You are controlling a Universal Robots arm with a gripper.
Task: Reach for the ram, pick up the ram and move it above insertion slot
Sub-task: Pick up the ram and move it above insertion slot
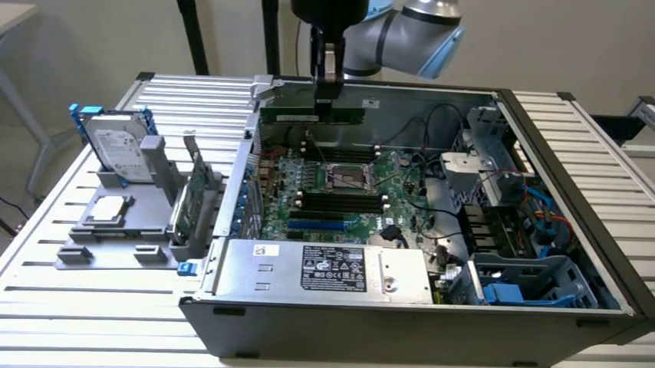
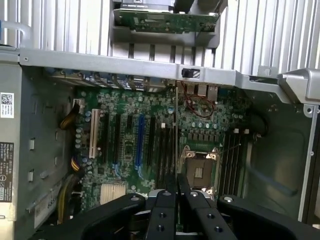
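My gripper (image 1: 325, 98) hangs down over the far side of the open computer case (image 1: 573, 230), shut on the ram (image 1: 312, 116). The ram is a long thin green stick held level by its top edge, high above the motherboard (image 1: 338, 192). In the wrist view the black fingers (image 2: 162, 200) pinch the ram (image 2: 176, 125), which shows edge-on as a thin line. That line runs over the black memory slots (image 2: 162, 145) beside the silver processor socket (image 2: 200, 172). More memory slots (image 1: 338, 201) lie on the near side of the socket (image 1: 343, 176).
A grey fixture (image 1: 123, 230) at the exterior view's left holds a hard drive (image 1: 118, 146), a square processor chip (image 1: 107, 208) and a green expansion card (image 1: 192, 203). The power supply (image 1: 327, 272) sits at the case front. Cables and a drive cage (image 1: 492, 176) crowd the exterior view's right.
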